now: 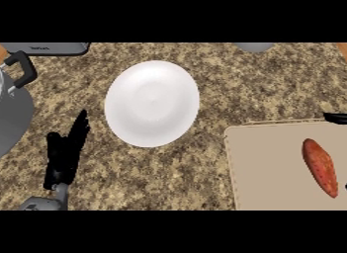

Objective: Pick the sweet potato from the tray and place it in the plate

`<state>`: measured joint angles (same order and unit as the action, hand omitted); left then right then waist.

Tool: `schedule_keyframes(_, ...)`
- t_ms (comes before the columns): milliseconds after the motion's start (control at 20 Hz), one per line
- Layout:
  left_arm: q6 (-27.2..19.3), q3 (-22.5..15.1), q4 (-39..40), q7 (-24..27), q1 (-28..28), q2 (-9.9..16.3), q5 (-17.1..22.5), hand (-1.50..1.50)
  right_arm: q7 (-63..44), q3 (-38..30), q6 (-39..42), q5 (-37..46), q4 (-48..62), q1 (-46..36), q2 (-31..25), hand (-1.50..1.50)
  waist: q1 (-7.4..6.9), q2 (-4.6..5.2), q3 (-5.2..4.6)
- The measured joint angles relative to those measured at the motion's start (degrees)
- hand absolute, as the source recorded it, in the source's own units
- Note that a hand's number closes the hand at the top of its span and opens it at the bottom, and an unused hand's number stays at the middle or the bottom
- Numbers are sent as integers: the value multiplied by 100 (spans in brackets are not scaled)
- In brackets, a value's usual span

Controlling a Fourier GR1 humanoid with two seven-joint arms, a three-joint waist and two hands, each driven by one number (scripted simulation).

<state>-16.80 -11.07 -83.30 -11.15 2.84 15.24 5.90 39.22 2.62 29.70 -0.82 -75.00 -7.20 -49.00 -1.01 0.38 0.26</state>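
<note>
An orange-red sweet potato point(321, 167) lies lengthwise on the beige tray point(271, 168) at the lower right. A white plate point(152, 103) rests on the speckled counter, up and left of the tray, with nothing on it. My left hand point(65, 154) stands at the lower left with fingers straight, well left of the plate. Of my right hand point(342, 117) only dark tips show at the right edge: one above the tray's far corner, another beside the potato's near end. It does not touch the potato.
A grey pot point(2, 116) with a black handle fills the left edge, close to my left hand. A grey appliance point(48, 48) sits at the top left and a grey object point(255, 47) at the top middle.
</note>
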Motion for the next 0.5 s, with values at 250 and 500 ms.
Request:
schedule_keyframes(250, 18, 2, -19, 53, -38, -17, -56, 0, 419, 380, -455, 990, 134, -265, -478, -150, -17, -14, -10)
schedule_keyframes(500, 41, -4, -16, 34, -42, -81, -72, 0, 352, 924, -408, 1667, 151, -623, -924, -150, -36, -13, -21)
